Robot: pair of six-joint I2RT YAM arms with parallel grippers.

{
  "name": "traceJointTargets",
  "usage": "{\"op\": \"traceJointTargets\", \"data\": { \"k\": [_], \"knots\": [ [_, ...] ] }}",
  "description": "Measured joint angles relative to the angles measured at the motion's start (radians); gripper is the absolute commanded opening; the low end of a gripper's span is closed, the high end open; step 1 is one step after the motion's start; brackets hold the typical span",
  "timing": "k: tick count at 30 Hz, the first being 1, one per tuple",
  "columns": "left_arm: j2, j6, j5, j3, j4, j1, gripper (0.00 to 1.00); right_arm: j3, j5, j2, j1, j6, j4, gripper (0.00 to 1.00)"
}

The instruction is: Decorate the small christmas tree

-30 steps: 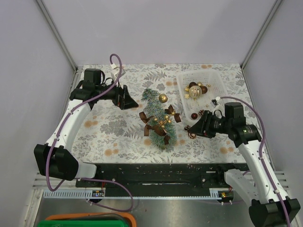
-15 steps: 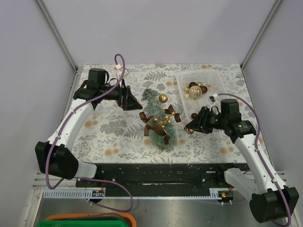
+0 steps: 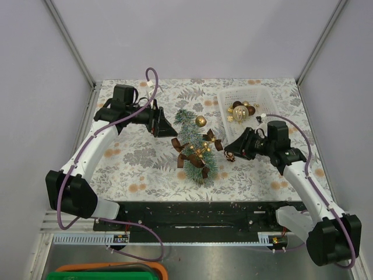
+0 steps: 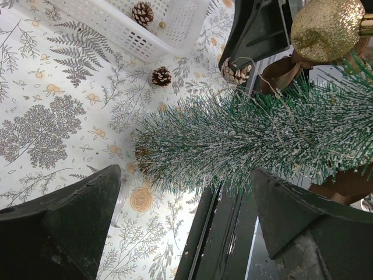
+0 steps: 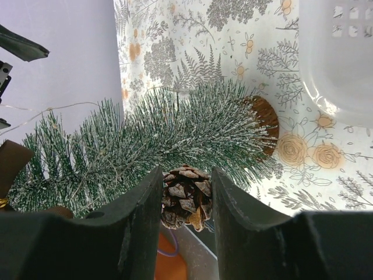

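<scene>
On the table's middle, top external view: the small christmas tree (image 3: 195, 149) stands between the 2 arms. A white basket (image 3: 260, 93) sits behind it to the right. The right gripper (image 3: 229, 155) is just beside the tree's right flank, carrying a pine cone (image 3: 229, 156). The left gripper (image 3: 165, 129) is near the upper left of the tree, apart from it.

Left wrist view, rolled sideways: the trunk axis runs across the frame, with the wooden base (image 4: 143, 156) on the table at left and the tip off to the right. I read the tree as upright. The left fingers (image 4: 76, 216) are spread wide with nothing gripped. A gold bauble (image 4: 326, 26) hangs high on the tree.

Right wrist view, also rolled: the right fingers (image 5: 140, 221) are clamped on the pine cone (image 5: 185, 195). The lower bristles are straight ahead and the base (image 5: 265, 131) is down on the table. I cannot tell whether the cone touches the bristles.

Judgement: the right arm is nearer and loaded. The coming move looks like a short push straight ahead, across the tree's upright long axis.

Writing or labels: 0 legible.
</scene>
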Motion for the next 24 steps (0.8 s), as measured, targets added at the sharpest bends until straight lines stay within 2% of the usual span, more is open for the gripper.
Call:
{"op": "traceJointTargets", "data": {
  "k": [9,24],
  "knots": [
    [0.004,0.016,-0.001,0.004,-0.01,-0.011,0.97,-0.039,-0.059,0.026,0.01,0.075,0.121,0.32],
    [0.004,0.031,-0.005,0.004,-0.024,-0.013,0.97,-0.039,-0.078,0.029,0.055,0.071,0.113,0.33]
  ]
}}
